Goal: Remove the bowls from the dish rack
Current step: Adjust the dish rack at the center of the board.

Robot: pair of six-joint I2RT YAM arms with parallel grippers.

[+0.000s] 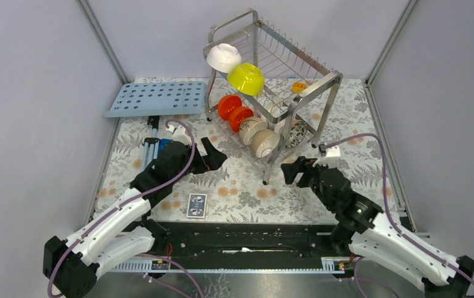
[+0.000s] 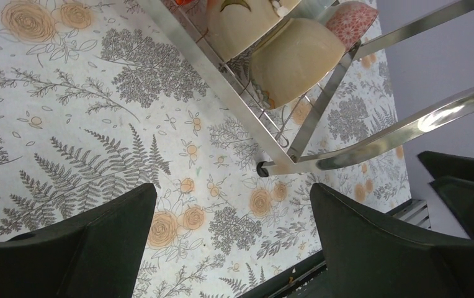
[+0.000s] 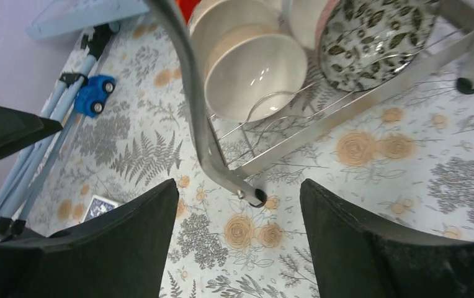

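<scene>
The steel dish rack (image 1: 321, 87) stands at the back centre. A white bowl (image 1: 224, 57) and a yellow-green bowl (image 1: 245, 79) lean on its upper tier. Two orange-red bowls (image 1: 234, 111), two beige bowls (image 1: 264, 143) and a dark patterned bowl (image 1: 296, 133) stand on edge in the lower tier. My left gripper (image 1: 217, 155) is open and empty just left of the rack's front corner foot (image 2: 262, 169). My right gripper (image 1: 291, 171) is open and empty on the foot's other side. The right wrist view shows a beige bowl (image 3: 256, 74) and the patterned bowl (image 3: 374, 34) above the fingers.
A light-blue perforated tray (image 1: 155, 98) lies at the back left. A blue toy car on a folded stand (image 1: 157, 146) sits beside the left arm. A card box (image 1: 196, 205) lies near the front. A yellow-orange block (image 1: 299, 87) rests by the rack.
</scene>
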